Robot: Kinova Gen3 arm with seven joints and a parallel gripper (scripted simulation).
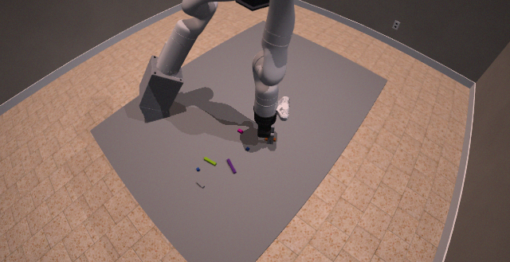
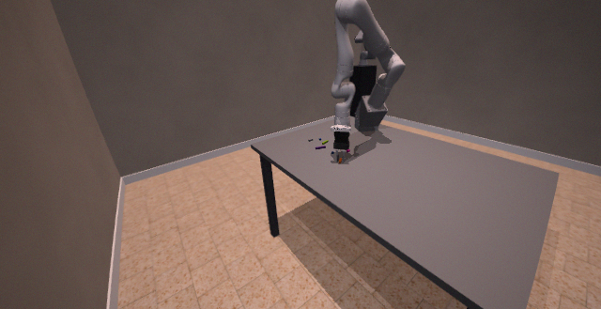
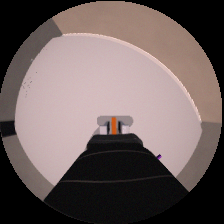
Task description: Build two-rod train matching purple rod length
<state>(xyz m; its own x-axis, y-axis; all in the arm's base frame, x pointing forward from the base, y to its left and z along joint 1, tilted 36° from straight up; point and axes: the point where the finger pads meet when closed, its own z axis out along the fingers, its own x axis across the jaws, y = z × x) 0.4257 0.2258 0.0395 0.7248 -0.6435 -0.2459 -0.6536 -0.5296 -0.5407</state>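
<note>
My gripper [image 1: 269, 138] points straight down at the table, with its fingers open part way on either side of the orange rod [image 1: 265, 138]. In the wrist view the orange rod [image 3: 114, 125] stands between the two fingers with a small gap on each side. The purple rod [image 1: 231, 166] lies flat to the front left, with the lime rod [image 1: 209, 161] beside it. The magenta rod [image 1: 240, 131] lies just left of the gripper. One blue rod [image 1: 247, 149] lies close to the gripper's front left, and another blue rod [image 1: 198, 169] lies further left. The grey rod [image 1: 200, 185] lies nearest the front.
The arm's base [image 1: 159, 88] stands at the table's back left. The rods sit near one table edge [image 2: 300, 182] in the exterior view. The floor is tiled, and walls enclose the room.
</note>
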